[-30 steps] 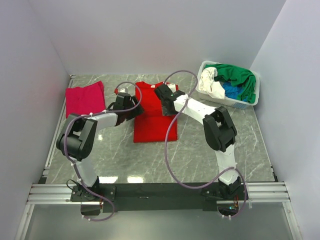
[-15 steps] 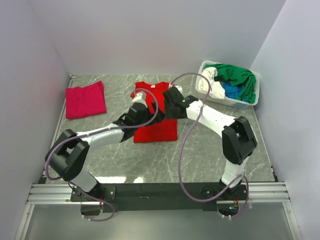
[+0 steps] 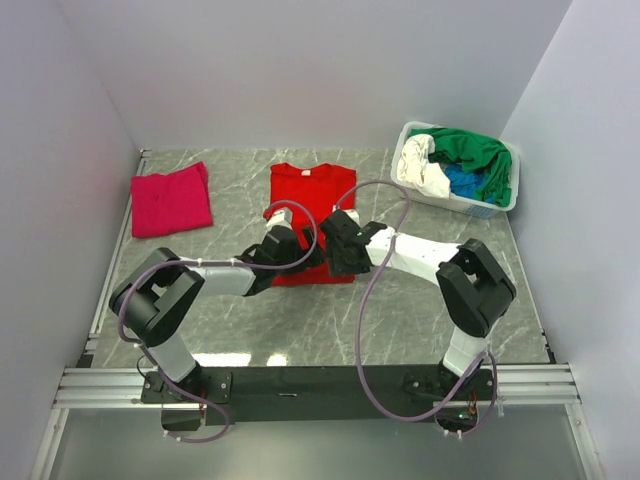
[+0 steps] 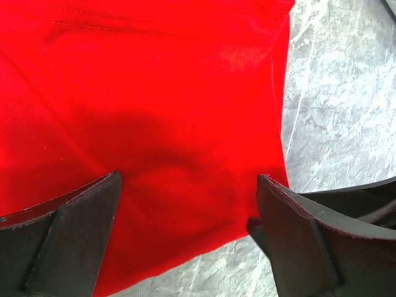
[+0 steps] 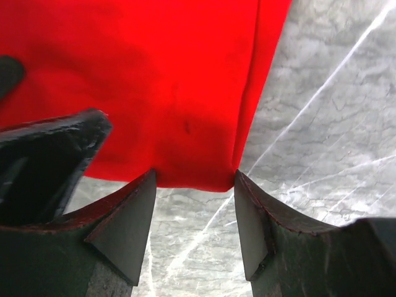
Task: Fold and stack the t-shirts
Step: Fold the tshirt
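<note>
The bright red t-shirt (image 3: pixel 308 200) lies flat on the table as a long narrow rectangle, collar at the far end. My left gripper (image 3: pixel 297 258) is open at the shirt's near hem; in the left wrist view (image 4: pixel 189 207) red cloth (image 4: pixel 154 111) lies below between the spread fingers. My right gripper (image 3: pixel 337 257) is open at the near right corner of the hem; in the right wrist view (image 5: pixel 195 198) that corner (image 5: pixel 204 176) sits just ahead of the fingertips. A magenta-pink t-shirt (image 3: pixel 170 200) lies folded at the far left. Green (image 3: pixel 478 155), white (image 3: pixel 420 170) and blue (image 3: pixel 462 182) shirts fill the basket.
The white plastic basket (image 3: pixel 412 131) stands at the far right against the wall. Grey marble table (image 3: pixel 420 300) shows around the red shirt. White walls close in the left, back and right sides. The arms' cables loop over the table's middle.
Both grippers have moved from the red shirt's far half toward me to its near hem. The shirt lies with much the same outline as before.
</note>
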Robot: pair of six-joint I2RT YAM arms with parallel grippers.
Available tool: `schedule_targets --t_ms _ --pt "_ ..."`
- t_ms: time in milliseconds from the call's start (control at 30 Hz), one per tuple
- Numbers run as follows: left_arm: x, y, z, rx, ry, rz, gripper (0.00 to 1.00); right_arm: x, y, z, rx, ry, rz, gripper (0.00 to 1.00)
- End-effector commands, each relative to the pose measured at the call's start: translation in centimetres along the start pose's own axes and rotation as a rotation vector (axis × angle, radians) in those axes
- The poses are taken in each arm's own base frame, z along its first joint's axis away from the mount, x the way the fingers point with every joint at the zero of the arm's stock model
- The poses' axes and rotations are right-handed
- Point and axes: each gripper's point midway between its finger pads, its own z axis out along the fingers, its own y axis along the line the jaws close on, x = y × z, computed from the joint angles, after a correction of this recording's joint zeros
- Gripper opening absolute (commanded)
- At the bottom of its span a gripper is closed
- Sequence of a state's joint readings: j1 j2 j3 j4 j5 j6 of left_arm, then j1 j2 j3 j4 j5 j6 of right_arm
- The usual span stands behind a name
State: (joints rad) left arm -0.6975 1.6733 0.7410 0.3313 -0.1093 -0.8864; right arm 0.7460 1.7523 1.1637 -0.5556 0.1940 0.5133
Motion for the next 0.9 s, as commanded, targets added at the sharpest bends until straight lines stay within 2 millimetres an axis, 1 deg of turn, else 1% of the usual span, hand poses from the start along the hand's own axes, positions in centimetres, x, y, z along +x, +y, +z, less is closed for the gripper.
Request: schedule_targets --t_ms 0,133,433,533,567,633,667,700,733,767,800,833,867 --pt "0.7 -0.2 0.3 0.025 0.006 -0.017 0.96 0.5 -0.7 0.6 0.059 -0.018 0.026 0.60" --pt "0.7 -0.1 0.1 0.021 0.006 -0.012 0.96 1.7 -1.4 1.6 0.097 0.010 0.033 0.60" --pt "1.0 0.2 -0.6 0.028 0.004 -0.011 0.97 2.8 -1.9 3.7 0.143 0.044 0.034 0.61" --pt "0.7 0.1 -0.8 0.025 -0.002 -0.001 0.97 3.3 -2.3 3.7 0.161 0.052 0.033 0.61" --pt "0.6 0.2 -0.9 0.019 -0.004 0.002 0.97 3.4 -2.7 3.7 0.172 0.055 0.037 0.61" --pt "0.0 0.2 -1.6 0.006 -0.022 0.009 0.97 3.4 -2.9 3.2 0.173 0.042 0.038 0.61" --pt "-0.4 0.2 -1.9 0.001 -0.034 0.013 0.97 3.6 -3.0 3.2 0.174 0.045 0.037 0.61" --pt "-1.6 -0.6 -2.8 0.017 -0.066 0.012 0.97 3.6 -2.8 3.0 0.163 0.044 0.038 0.61" --pt "-1.9 -0.1 -3.2 -0.009 -0.080 0.025 0.98 3.5 -2.8 2.8 0.155 0.037 0.043 0.61" --pt "-2.9 -0.8 -4.1 0.000 -0.105 0.029 0.99 3.5 -2.8 2.7 0.151 0.036 0.046 0.61" --pt "-3.3 -0.7 -4.6 -0.011 -0.116 0.035 0.99 3.5 -2.6 2.6 0.141 0.034 0.047 0.61" --pt "-3.3 0.1 -5.0 -0.051 -0.117 0.045 0.99 3.3 -2.4 2.4 0.125 0.031 0.050 0.61" --pt "-3.5 0.4 -5.5 -0.067 -0.123 0.048 0.99 3.4 -2.2 2.3 0.116 0.030 0.049 0.61"
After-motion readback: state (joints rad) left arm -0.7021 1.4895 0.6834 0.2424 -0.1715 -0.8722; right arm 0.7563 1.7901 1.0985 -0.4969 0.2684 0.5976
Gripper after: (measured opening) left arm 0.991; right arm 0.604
